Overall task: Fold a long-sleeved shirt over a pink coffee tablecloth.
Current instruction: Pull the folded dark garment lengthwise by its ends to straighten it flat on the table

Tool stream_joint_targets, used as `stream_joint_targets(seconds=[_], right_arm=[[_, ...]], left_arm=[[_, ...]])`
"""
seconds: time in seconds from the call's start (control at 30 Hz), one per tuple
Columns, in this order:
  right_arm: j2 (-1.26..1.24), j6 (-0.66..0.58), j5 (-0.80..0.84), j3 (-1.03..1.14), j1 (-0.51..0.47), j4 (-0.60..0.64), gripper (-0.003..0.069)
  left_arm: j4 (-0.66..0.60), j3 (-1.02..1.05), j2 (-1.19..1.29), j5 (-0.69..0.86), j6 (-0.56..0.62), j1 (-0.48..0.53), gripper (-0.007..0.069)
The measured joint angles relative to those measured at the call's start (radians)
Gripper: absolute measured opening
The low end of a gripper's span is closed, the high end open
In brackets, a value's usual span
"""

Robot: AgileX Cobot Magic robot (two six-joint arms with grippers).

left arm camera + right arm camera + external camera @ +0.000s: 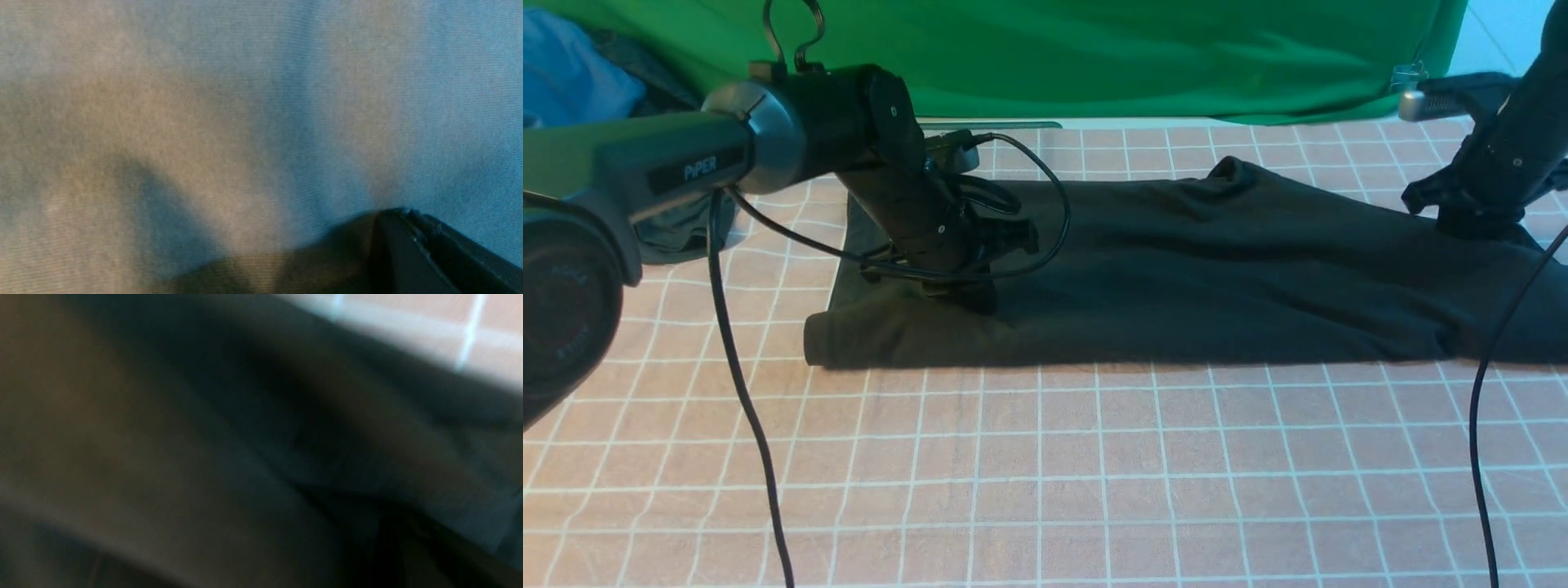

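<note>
The long-sleeved shirt lies as a long black band across the pink coffee tablecloth, reaching from left of centre to the right edge. My left gripper is pressed down into the shirt near its left end. In the left wrist view its jaws are shut, and the knit cloth puckers toward the tip. My right gripper rests on the shirt's right part. The right wrist view is dark and blurred, showing shirt cloth, a strip of tablecloth and no clear jaws.
A bright green cloth hangs along the back. A blue garment and a smaller dark garment lie at the far left. Black cables hang over the tablecloth. A metal clip sits at the back right.
</note>
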Motion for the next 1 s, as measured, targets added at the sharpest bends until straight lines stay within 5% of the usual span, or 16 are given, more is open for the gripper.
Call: stream_joint_targets(seconds=[0.23, 0.53, 1.0], right_arm=[[-0.025, 0.002, 0.081, 0.018, 0.065, 0.0, 0.0074], [-0.02, 0.104, -0.027, 0.041, 0.121, -0.19, 0.0427], [0.005, 0.184, -0.137, 0.041, 0.071, -0.251, 0.0465]], left_arm=[[0.003, 0.0, 0.0, -0.027, -0.017, 0.0, 0.0014], [0.01, 0.0, 0.0, -0.028, -0.021, 0.0, 0.0014], [0.013, 0.0, 0.0, -0.034, -0.021, 0.0, 0.0014]])
